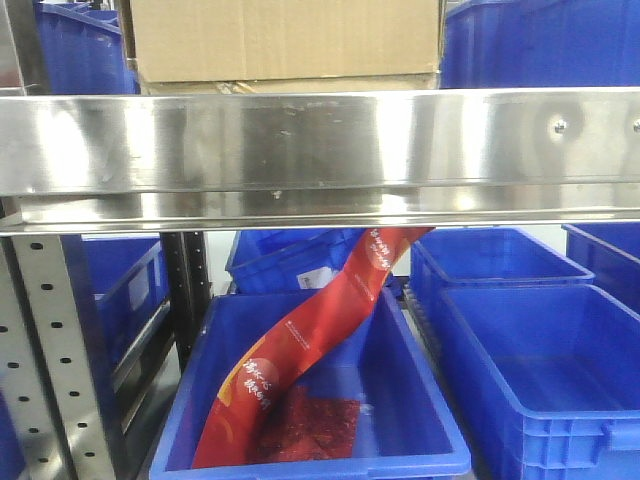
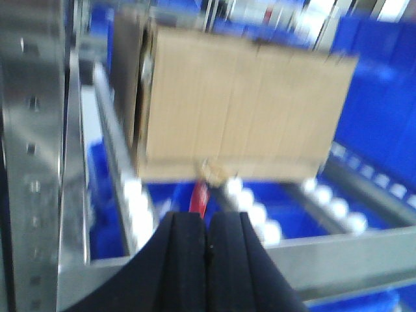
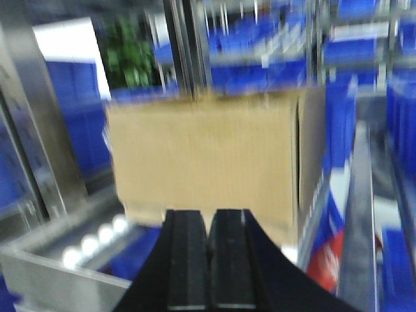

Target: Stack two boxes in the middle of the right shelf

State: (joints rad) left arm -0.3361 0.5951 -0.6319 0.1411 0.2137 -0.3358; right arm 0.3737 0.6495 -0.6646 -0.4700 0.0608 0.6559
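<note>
Stainless steel shelf (image 1: 320,150) with a broad shiny front rail spans the front view; on it sits a plain brown corrugated cardboard box (image 1: 285,40), resting on a flatter cardboard box (image 1: 290,86). Blue plastic bins (image 1: 320,400) lie below, one holding a red printed bag (image 1: 300,340). Left gripper (image 2: 207,240) and right gripper (image 3: 209,240) both have black fingers pressed together, empty, facing the box.

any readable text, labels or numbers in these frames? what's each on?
None can be read.
Red banner hanging into the blue bin: white and yellow characters, too small and slanted to read.
Cardboard box: no print visible; both wrist views are motion-blurred.
</note>
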